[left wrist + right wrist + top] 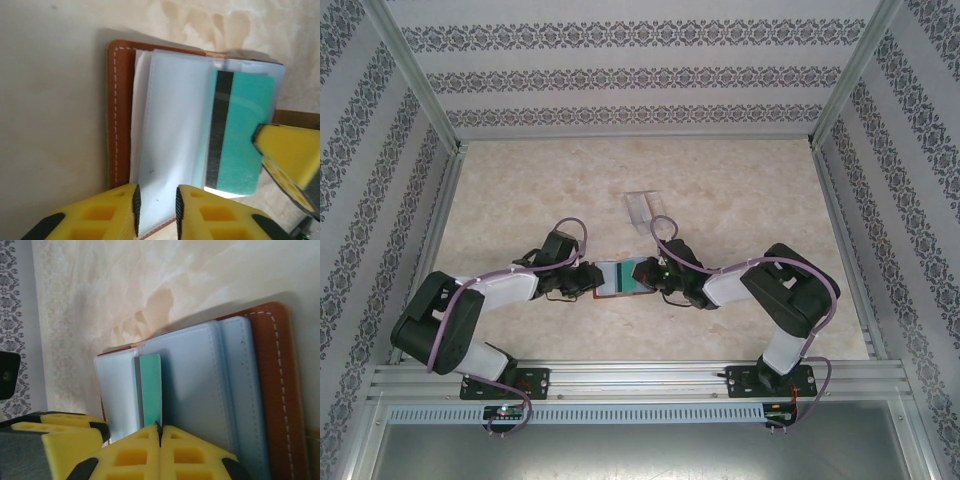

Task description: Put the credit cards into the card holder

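Card [245, 132] pinched by right gripper [160, 434] sits at holder [120, 115] sleeve mouth, long axis up-down, pocket leftward; left gripper [156, 200] slightly spread at holder's left edge.

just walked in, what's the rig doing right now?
Both arms meet over the open card holder. The right gripper is shut on the edge of a teal credit card, which looks partly slid in among the holder's clear sleeves. The left gripper sits at the holder's opposite edge, jaws slightly parted. A clear plastic case lies apart, farther back.
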`<state>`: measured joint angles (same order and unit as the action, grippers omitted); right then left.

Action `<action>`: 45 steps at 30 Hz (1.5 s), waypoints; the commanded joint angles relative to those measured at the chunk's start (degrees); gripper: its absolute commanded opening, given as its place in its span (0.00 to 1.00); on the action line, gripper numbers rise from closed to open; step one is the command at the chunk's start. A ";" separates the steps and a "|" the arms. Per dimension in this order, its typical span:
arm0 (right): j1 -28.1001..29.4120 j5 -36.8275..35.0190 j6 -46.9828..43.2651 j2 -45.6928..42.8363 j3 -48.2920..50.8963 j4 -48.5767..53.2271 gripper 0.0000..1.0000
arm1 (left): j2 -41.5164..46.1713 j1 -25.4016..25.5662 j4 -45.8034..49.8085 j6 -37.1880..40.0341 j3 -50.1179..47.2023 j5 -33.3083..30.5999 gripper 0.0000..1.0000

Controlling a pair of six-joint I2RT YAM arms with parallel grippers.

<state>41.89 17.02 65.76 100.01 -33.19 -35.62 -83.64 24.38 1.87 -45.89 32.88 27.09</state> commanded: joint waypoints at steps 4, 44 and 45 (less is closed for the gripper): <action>0.70 2.85 -1.89 1.22 -0.72 1.10 0.00 | -1.20 0.54 9.75 6.73 3.23 -8.83 0.21; 9.32 -10.57 5.42 4.02 -6.32 2.03 0.00 | -4.86 0.56 -2.70 -5.21 -1.09 1.31 0.07; 9.50 -10.93 5.48 3.93 -6.07 1.97 0.00 | -4.57 0.50 -2.86 -5.51 -1.40 1.12 0.08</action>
<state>49.30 5.63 70.59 103.18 -37.80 -34.06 -87.64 24.23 -1.80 -49.23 33.74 25.56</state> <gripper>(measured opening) 0.065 0.076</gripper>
